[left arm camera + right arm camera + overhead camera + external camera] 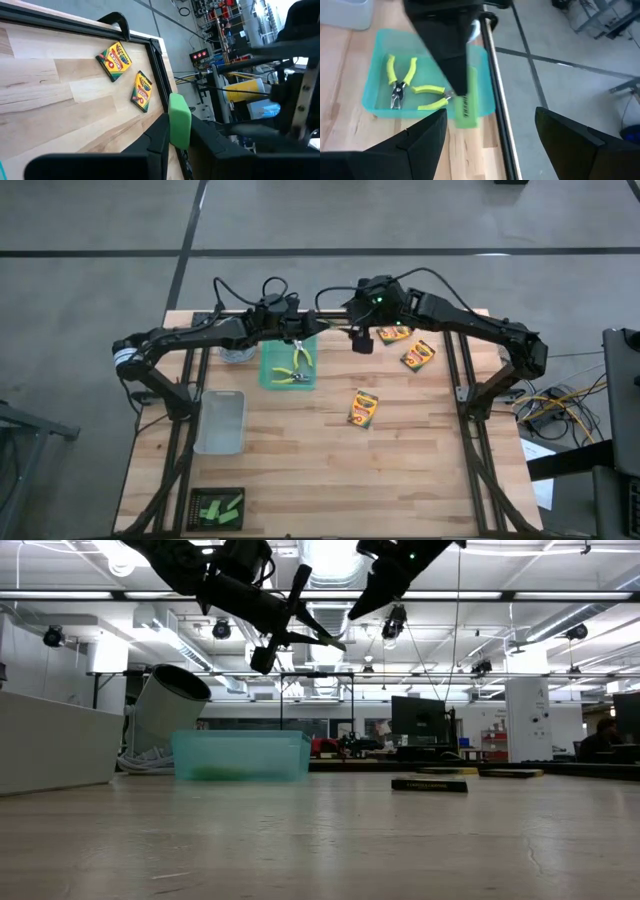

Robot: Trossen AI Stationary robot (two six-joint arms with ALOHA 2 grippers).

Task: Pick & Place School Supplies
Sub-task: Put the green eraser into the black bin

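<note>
wooden table [300,460] holds a teal tray [268,377]; above it the left gripper [461,95] pinches a green block [465,102], while the right gripper [362,343] gapes empty.

High camera: overhead, straight down on the whole bench [400,480]. Low camera: at bench-top level, facing across into the room, arms entering from 12 o'clock. Left wrist camera: close, looking past its own fingers [160,142] along the bench edge. Right wrist camera: close, looking down. It shares the teal tray [377,107] with the high [268,370] and low [240,755] views.
</note>
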